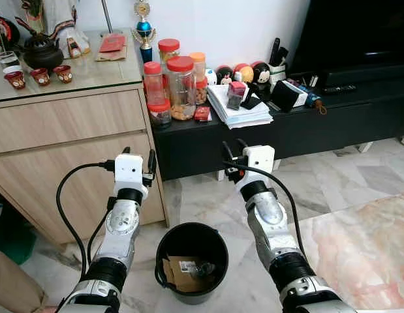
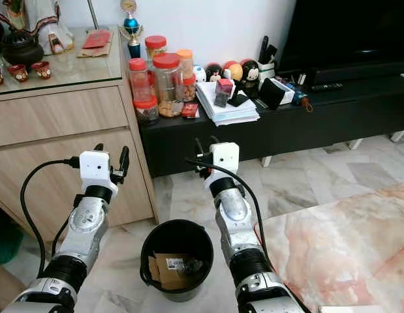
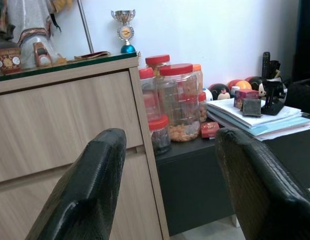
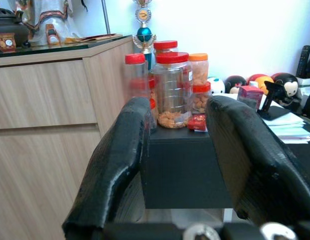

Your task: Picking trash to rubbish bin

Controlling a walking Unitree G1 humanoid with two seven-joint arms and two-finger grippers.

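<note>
A black round bin (image 1: 192,261) stands on the floor between my two arms, with a piece of brown cardboard (image 1: 182,272) bearing a white label and some crumpled clear trash inside. My left gripper (image 1: 139,161) is raised above and left of the bin, open, nothing between its fingers (image 3: 89,190). On the other side my right gripper (image 1: 232,156) is held up at about the same height, above and right of the bin. It is also open and empty, its two black fingers (image 4: 119,155) apart in the right wrist view.
A wooden cabinet (image 1: 64,130) with a glass top holds a tea set on my left. A low black TV bench (image 1: 286,124) ahead carries red-lidded jars (image 1: 181,85), a paper stack (image 1: 237,107) and small figures. Marble floor (image 1: 358,228) lies to the right.
</note>
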